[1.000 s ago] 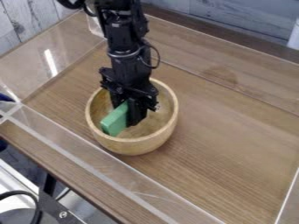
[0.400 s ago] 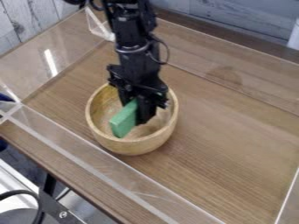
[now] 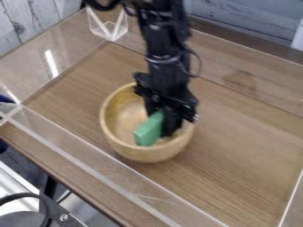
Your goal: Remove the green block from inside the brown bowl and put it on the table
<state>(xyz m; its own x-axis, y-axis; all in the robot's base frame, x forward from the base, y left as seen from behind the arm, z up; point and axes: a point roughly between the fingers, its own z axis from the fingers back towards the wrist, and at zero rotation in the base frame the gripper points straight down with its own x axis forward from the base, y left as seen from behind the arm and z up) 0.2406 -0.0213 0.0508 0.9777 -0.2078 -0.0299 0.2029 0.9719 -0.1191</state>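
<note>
The green block (image 3: 149, 129) hangs tilted in the closed jaws of the gripper (image 3: 166, 121), its upper end pinched between the dark fingers and its lower end pointing down toward the near left, over the middle of the brown bowl (image 3: 122, 133). Whether its lower tip still touches the bowl's inner wall cannot be told. Compared with the frame 1 second earlier, the block, the gripper and the bowl all sit further right in the picture, and the block now lies near the bowl's middle; its tilt is about the same.

The bowl rests on the table (image 3: 243, 133), a brown wood-grain top with clear acrylic walls (image 3: 71, 155) along the near and left edges. Beyond the far wall a pale planked surface shows at the upper left, and a small clear folded piece (image 3: 109, 24) stands at the far side.

The black arm (image 3: 160, 35) comes down from the top of the picture, nearly upright, with the gripper pointing down into the bowl.
</note>
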